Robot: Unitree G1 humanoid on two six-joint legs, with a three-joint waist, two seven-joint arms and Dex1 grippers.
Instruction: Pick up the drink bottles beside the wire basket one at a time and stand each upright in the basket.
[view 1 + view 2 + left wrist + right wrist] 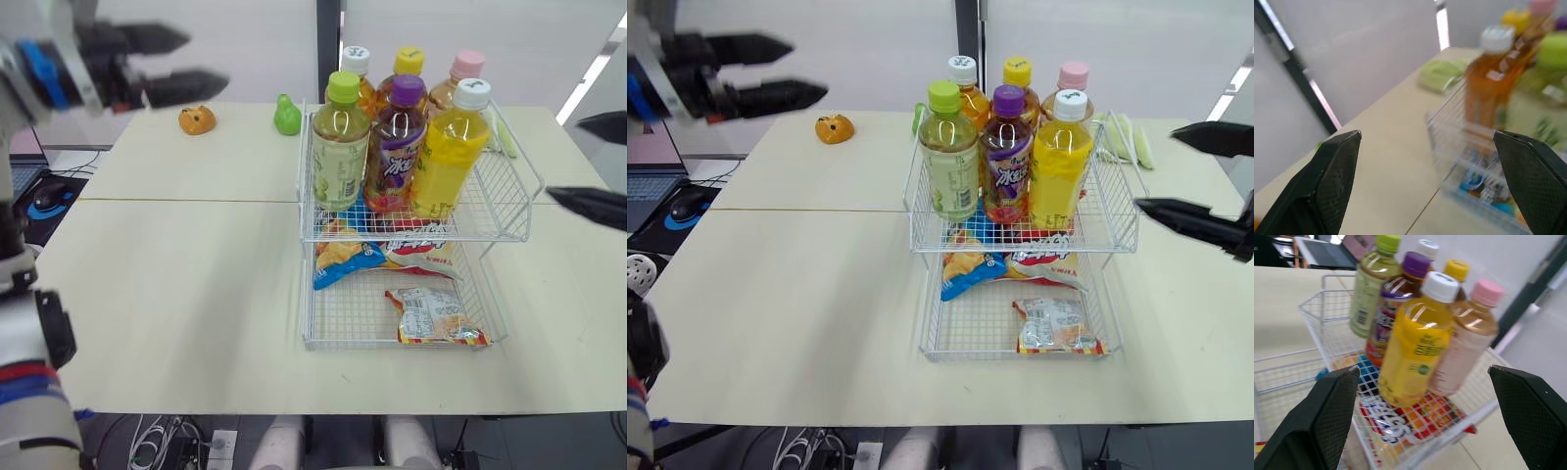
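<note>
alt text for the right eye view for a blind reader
Six drink bottles stand upright in the top tier of a white wire basket on a table, snack packets in the tier below. The left gripper and right gripper hover open at either side.

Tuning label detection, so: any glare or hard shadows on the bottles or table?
Left eye view: even light, no hard shadow on the table; a bright strip glares at the upper right. Right wrist view: small highlights on the yellow bottle, label free of glare.

White wire basket [500, 211]; yellow btl [446, 162] w/ white cap [471, 93] (purple-cap btl [395, 157] too).
</note>
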